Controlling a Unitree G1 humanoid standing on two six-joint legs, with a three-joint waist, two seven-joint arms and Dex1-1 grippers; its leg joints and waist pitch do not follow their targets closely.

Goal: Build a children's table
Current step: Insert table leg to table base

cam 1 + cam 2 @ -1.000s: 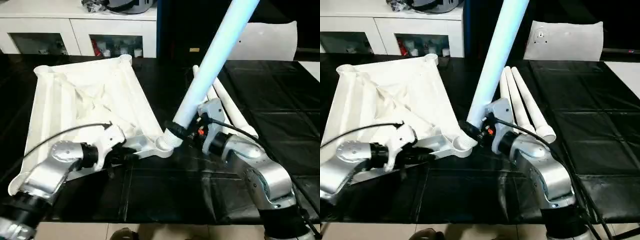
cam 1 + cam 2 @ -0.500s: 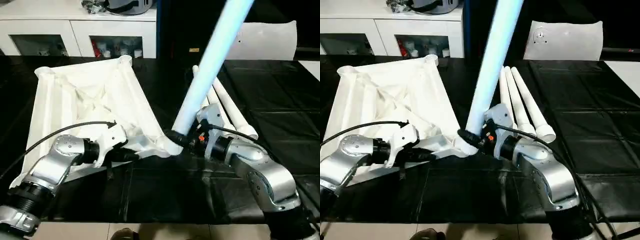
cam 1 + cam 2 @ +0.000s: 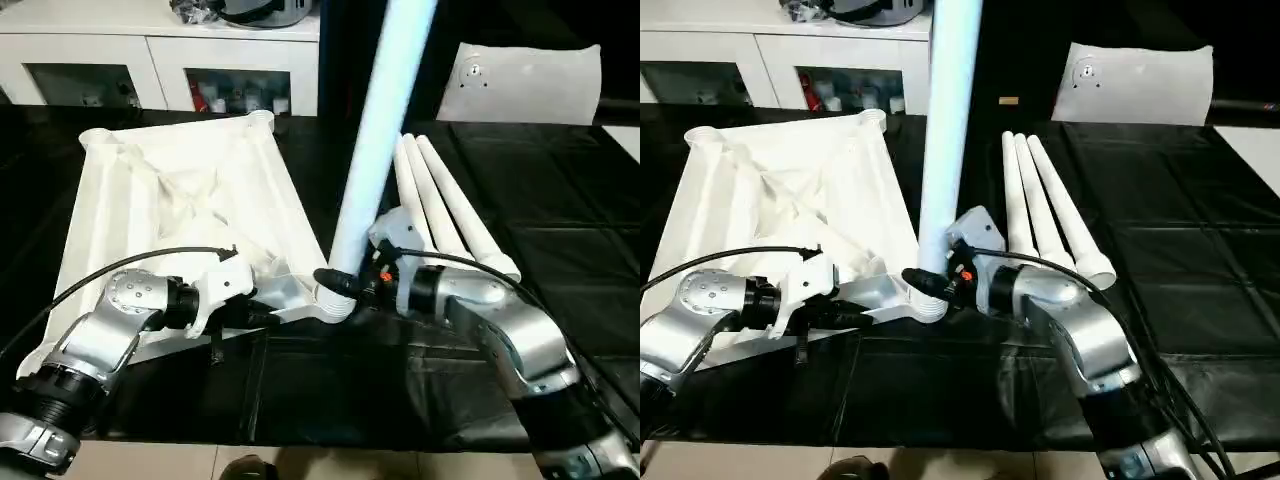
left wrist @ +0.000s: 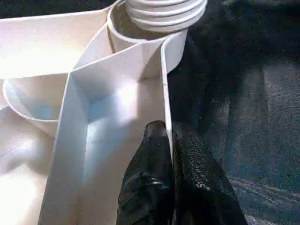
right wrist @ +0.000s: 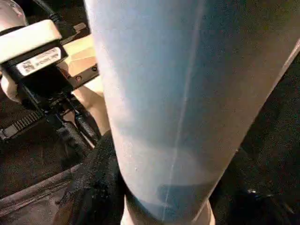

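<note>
White plastic table top [image 3: 180,200] lies ribbed side up on the black work surface [image 3: 560,200]. The left gripper [image 4: 166,140] pinches a rib beside the near corner socket [image 3: 330,298], while the right gripper [image 3: 345,282] clasps the first leg [image 3: 375,150], upright at that socket. Three legs [image 3: 1050,215] wait nearby. Next probably comes twisting it home.

The white plastic table top [image 3: 180,215] lies upside down on the black counter [image 3: 560,200], its ribbed underside up and round sockets at its corners. One long tapered white leg [image 3: 948,130] stands nearly upright, its ringed lower end seated at the near corner socket [image 4: 140,35]. Three more white legs [image 3: 1045,205] lie side by side just beside it.
</note>
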